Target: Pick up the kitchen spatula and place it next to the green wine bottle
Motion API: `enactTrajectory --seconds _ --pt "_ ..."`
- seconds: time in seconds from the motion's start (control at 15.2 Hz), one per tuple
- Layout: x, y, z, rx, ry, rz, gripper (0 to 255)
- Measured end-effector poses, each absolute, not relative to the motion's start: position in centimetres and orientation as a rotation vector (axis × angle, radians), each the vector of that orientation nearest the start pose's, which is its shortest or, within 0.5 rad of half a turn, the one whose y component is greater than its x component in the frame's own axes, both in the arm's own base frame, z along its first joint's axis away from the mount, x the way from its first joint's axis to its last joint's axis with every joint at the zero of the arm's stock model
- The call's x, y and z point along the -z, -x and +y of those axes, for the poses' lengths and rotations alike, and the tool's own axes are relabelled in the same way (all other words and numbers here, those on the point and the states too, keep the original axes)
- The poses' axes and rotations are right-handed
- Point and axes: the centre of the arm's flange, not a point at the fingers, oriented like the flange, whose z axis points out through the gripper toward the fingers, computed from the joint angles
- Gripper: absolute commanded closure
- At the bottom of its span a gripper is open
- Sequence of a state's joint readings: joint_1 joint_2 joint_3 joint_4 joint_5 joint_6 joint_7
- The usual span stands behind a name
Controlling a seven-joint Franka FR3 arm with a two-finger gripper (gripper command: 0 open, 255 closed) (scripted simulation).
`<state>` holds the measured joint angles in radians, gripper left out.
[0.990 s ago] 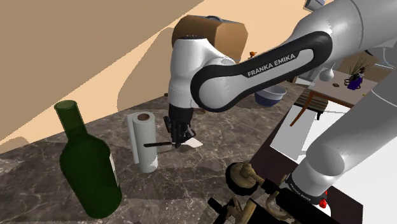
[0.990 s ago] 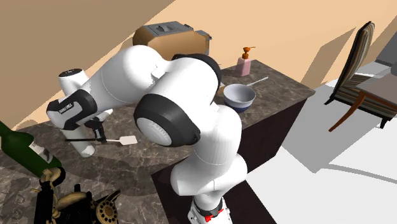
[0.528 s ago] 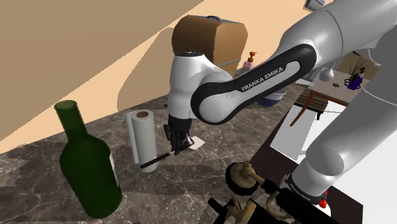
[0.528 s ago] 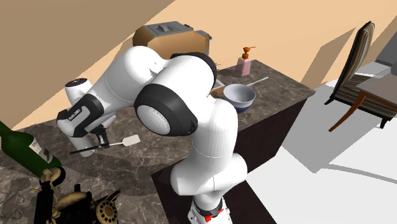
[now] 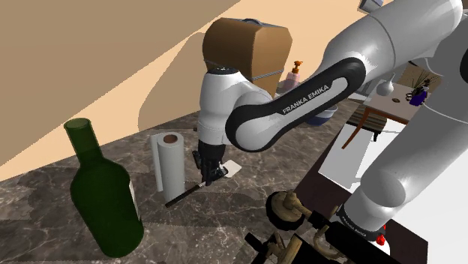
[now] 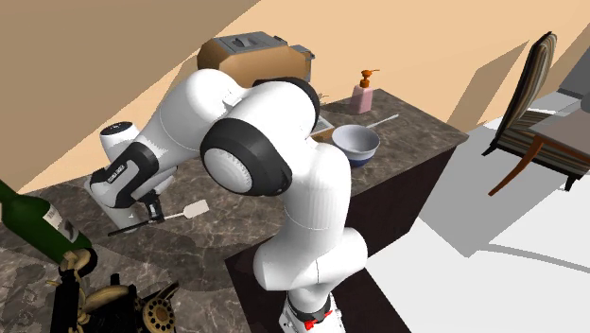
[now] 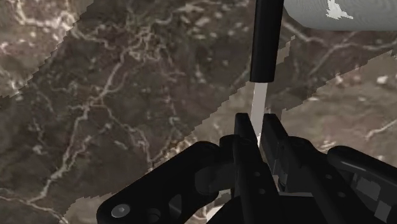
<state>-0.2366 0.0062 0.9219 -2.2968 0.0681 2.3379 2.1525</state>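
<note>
**A:** Look at the gripper (image 5: 211,169): its two black fingers are pinched nearly together on the spatula (image 5: 184,193), holding the thin white neck between the black handle and the pale blade.

**B:** A narrow hold. From the wrist, the gripper (image 7: 254,127) has only that slim strip between the pads, and the long dark handle of the spatula (image 7: 266,38) runs out ahead over the marble counter (image 7: 114,95).

**A:** It hangs tilted, too. The handle slopes down toward the foot of the paper towel roll (image 5: 169,161) and the blade sits up on the far side. I can't tell whether the tip is clear of the stone.

**B:** And the green wine bottle (image 5: 105,195) stands beyond that roll, at the shoulder view's left.

**A:** That's my worry. The roll is between the spatula and the bottle, so a low sweep could drive the handle into it and knock it over.

**B:** Or the handle drags on the counter and the spatula pivots in that thin pinch, perhaps slipping out.

**A:** The bottle is tall as well. A nudge from the handle on the way down could tip it.
</note>
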Motion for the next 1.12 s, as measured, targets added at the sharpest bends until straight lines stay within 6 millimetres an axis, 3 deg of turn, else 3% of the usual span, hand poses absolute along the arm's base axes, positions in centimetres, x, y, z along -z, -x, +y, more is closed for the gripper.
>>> enactTrajectory --seconds 0.07,0.13,0.53,0.79,1.12 --pt "-35.1 -40.0 32.8 -0.075 2.251 2.125 255" --pt "-35.1 -40.0 32.8 -0.075 2.251 2.125 0" --pt "-35.1 -40.0 32.8 -0.075 2.251 2.125 0" --pt "-39.0 -40.2 32.4 -0.072 2.249 2.125 0" --pt "-40.0 -40.0 32.5 -0.075 2.25 2.125 0"
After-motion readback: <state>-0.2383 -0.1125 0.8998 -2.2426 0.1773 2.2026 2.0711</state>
